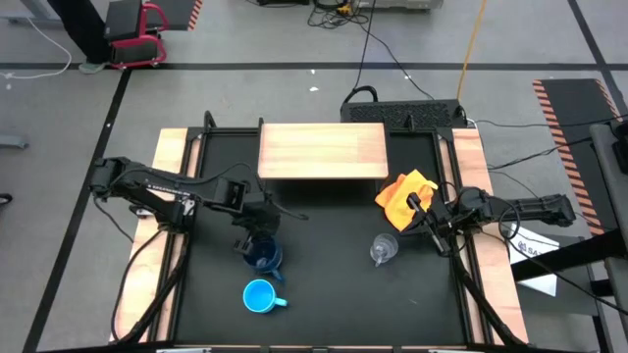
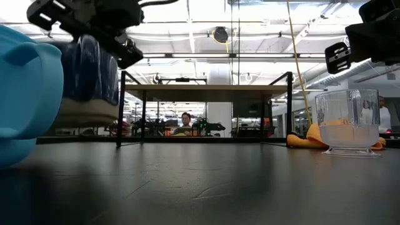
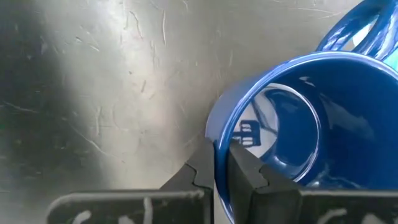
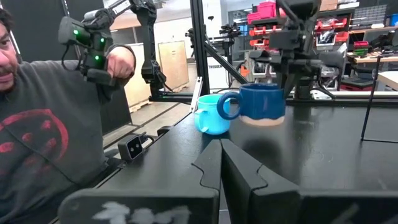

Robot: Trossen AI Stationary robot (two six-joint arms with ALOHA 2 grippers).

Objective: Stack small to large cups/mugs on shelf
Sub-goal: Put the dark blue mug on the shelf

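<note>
My left gripper point(image 1: 257, 233) is shut on the dark navy mug point(image 1: 263, 257), which hangs above the black table just behind the light-blue mug point(image 1: 259, 296). The light-blue mug stands on its base near the front edge. The clear glass cup point(image 1: 383, 250) stands on its base right of centre. The wood-topped shelf point(image 1: 322, 150) stands on dark legs at the far middle with nothing on top. My right gripper point(image 1: 424, 218) waits shut at the right edge, pointing level, beside the orange cloth. My left gripper pinches the navy mug's rim wall point(image 3: 219, 127), one finger point(image 3: 245, 171) inside the mug and one point(image 3: 200, 171) outside, on the side opposite the handle point(image 3: 360, 28). The fingers come from above, slanting down. The mug point(image 4: 261, 102) hangs roughly upright, its tan base point(image 2: 81, 112) clear of the table.
An orange cloth point(image 1: 405, 199) lies crumpled between the shelf's right end and the right gripper. Pale wooden planks point(image 1: 162, 196) run along both sides. A person point(image 4: 43, 124) sits beyond the table's left side. Bare black tabletop point(image 1: 334, 294) lies between the mugs and the glass cup.
</note>
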